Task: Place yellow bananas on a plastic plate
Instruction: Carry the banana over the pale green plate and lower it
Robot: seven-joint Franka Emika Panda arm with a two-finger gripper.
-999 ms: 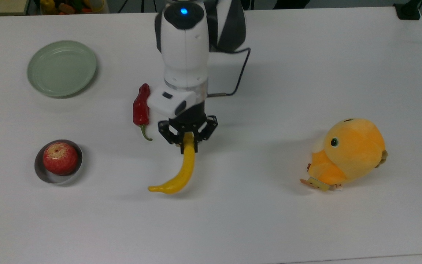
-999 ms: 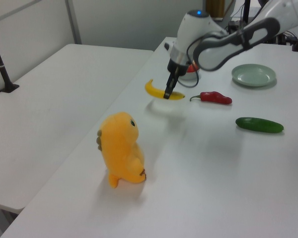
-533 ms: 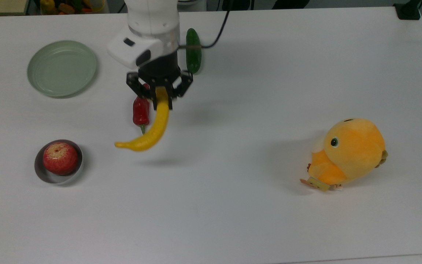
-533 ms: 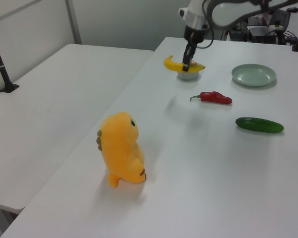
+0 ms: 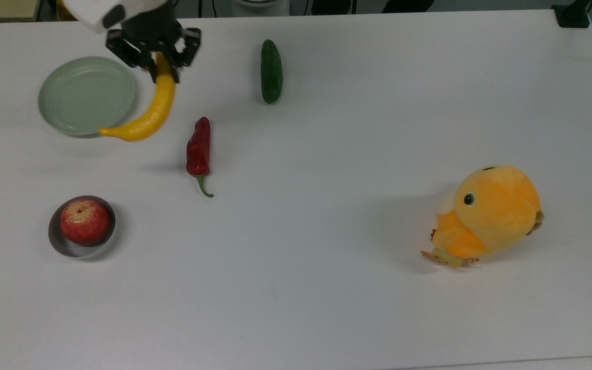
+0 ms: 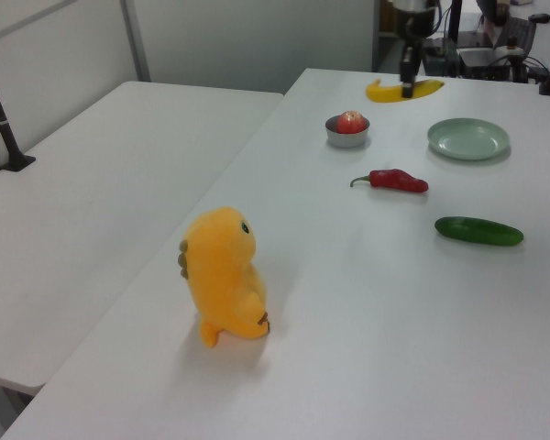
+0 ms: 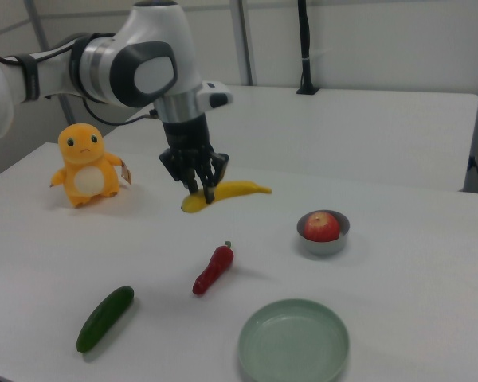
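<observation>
I see a bright yellow banana, a pale mint-green plate with faint rings, a red chilli with a green stalk, a dark green cucumber, a red, yellow-flecked apple in a grey bowl, an orange plush, a black gripper and a white table.

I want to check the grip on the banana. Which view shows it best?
The top view: the end effector pinches one end of the yellow banana, whose full curve hangs free. The right view shows it partly behind the fingers; the left view shows it far off.
</observation>
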